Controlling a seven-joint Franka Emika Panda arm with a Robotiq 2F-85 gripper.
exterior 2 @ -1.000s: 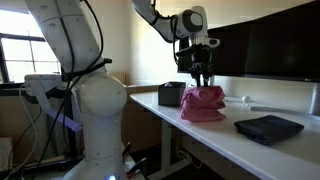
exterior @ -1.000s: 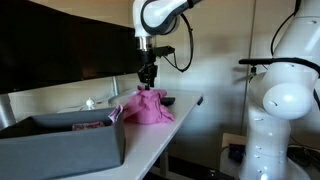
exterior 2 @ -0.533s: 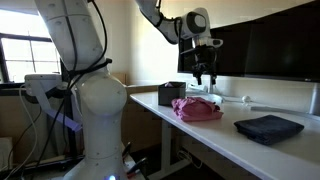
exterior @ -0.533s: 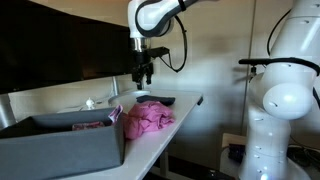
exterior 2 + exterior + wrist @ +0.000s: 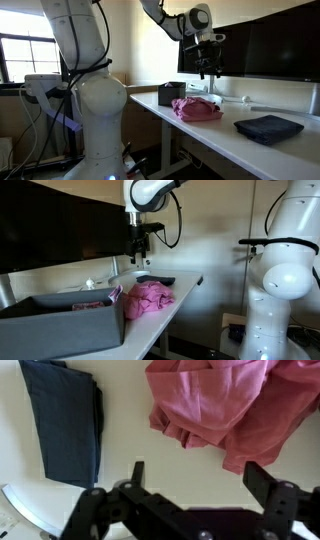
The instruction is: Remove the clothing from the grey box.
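One grey box (image 5: pixel 60 328) is seen nearest in an exterior view, set on the near end of a pale table (image 5: pixel 170 312). A scrap of reddish fabric seems to show at its far rim, though what is left inside cannot be made out. Just beyond the box, the pink garment (image 5: pixel 147 298) is heaped loosely on the tabletop, outside the box and close to its far wall. It is judged to have been set there so that the box is emptied. Above the heap and well clear of it, the gripper (image 5: pixel 139 255) is held pointing down. In the wrist view its two fingers (image 5: pixel 137 475) are seen spread wide with nothing between them, and the pink garment (image 5: pixel 225 410) lies free below. Held high and empty like this, the gripper is judged free to be brought back over the box. A dark folded cloth (image 5: pixel 68 425) is laid flat beside the pink one, apart from it. Farthest back, a large dark screen (image 5: pixel 60 230) is mounted behind the table.
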